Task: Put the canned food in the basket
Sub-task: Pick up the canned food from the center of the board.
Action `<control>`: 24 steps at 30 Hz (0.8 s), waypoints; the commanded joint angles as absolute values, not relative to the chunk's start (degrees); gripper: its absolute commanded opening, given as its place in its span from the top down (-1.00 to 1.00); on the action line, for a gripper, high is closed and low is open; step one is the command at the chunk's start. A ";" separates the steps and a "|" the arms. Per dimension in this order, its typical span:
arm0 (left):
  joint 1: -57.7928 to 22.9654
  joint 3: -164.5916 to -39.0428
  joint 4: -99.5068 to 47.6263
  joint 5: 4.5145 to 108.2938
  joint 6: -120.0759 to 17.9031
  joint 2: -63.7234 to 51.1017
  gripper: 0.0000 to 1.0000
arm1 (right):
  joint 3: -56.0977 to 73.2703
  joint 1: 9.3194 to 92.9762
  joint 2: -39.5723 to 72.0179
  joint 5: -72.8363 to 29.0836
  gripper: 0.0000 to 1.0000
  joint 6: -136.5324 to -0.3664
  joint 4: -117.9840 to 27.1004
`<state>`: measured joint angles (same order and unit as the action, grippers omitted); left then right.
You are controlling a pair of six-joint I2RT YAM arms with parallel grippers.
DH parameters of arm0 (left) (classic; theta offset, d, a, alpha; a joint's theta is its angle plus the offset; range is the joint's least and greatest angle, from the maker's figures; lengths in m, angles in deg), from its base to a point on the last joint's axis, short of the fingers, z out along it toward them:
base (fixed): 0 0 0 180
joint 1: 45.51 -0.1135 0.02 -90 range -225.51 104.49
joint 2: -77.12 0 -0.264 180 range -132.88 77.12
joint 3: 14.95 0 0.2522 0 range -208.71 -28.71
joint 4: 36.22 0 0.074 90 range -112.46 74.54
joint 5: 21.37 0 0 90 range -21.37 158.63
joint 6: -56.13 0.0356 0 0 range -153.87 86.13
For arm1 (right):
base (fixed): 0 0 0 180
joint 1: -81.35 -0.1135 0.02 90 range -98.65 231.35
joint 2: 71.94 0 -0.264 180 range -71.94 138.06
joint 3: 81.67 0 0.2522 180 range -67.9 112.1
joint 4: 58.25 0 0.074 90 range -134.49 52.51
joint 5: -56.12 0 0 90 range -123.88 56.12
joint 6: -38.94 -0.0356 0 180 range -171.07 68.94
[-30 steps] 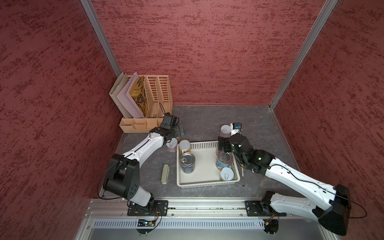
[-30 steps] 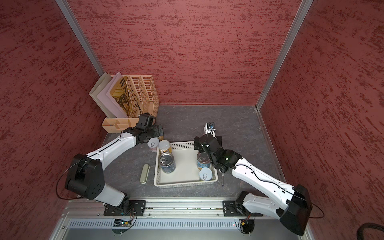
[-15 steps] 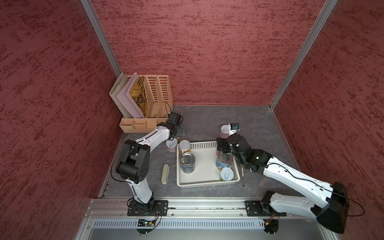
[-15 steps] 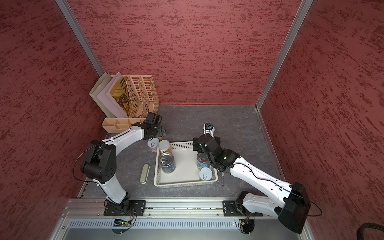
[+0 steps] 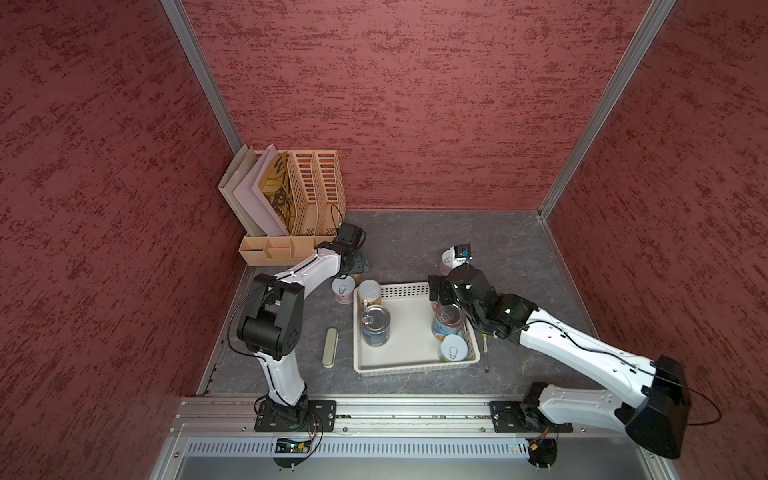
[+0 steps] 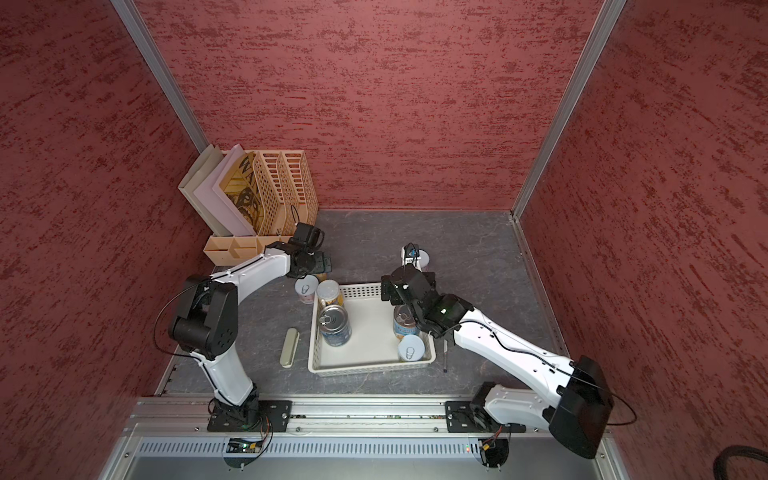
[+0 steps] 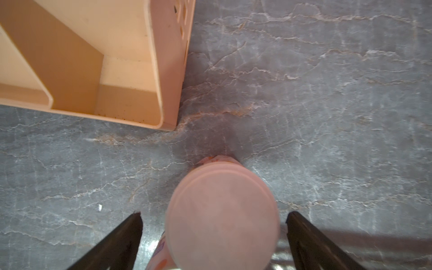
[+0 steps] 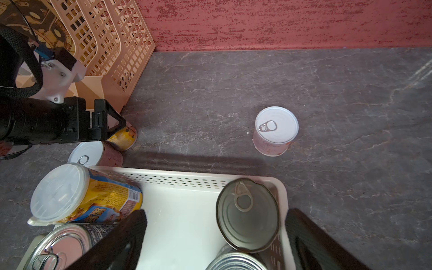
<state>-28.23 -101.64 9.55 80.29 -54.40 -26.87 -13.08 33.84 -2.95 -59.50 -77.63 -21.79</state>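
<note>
Canned food tally: we count five of eight in the basket [image 5: 415, 366] and three out on the tabletop [image 5: 415, 241]. In: the slim yellow-labelled can [image 5: 369, 291] at the far-left corner, the left blue can [image 5: 376, 328] just nearer than it, the dark can [image 8: 247, 215] at the far-right corner, the right blue can [image 5: 446, 325] nearer than that, and the boxed white-topped can [image 5: 453, 351] at the near-right corner. All five look upright. Out: the pink-labelled can [image 5: 344, 289] just beyond the basket's far-left corner, the lidded small can [image 7: 222, 210] just beside it on the far side, and the lone white-topped can [image 8: 275, 128] standing apart on the tabletop beyond the basket's far-right corner. The left claw [image 7: 215, 214] is down over the lidded small can with its jaws wide, one on each side. We see a gap on both sides, so there's no grip yet. The right claw [image 8: 215, 211] hangs spread wide over the far-right part of the basket and holds nothing. The dark can sits well below its jaws and is not pinched. Our read is that we're a bit past halfway. The left side looks one squeeze from its next pick, and the pink-labelled can close by could get nudged. The lone white-topped can suits the right arm. The olive case [image 5: 330, 347] and pen [image 5: 484, 349] stay where they are.
</note>
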 commanded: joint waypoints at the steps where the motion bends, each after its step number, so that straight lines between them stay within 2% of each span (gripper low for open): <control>1: -28.81 -103.44 10.26 79.27 -54.13 -28.28 -0.91 | -11.17 34.15 -2.55 -58.84 -0.97 -77.81 -21.53; 5: -28.89 -103.85 10.64 79.66 -54.15 -28.70 -0.82 | -11.08 34.12 -2.52 -58.66 -0.97 -77.78 -21.46; 8: -28.90 -103.85 10.61 79.60 -54.10 -28.70 -0.59 | -11.05 34.11 -2.42 -58.33 -0.97 -77.69 -21.47; 17: -29.06 -104.17 11.34 80.12 -54.66 -28.79 -0.30 | -10.74 34.15 -1.57 -57.69 -0.97 -77.61 -21.38; 24: -28.17 -101.67 10.90 83.47 -56.36 -23.61 -0.18 | -10.36 34.17 -0.42 -57.08 -0.97 -77.61 -21.25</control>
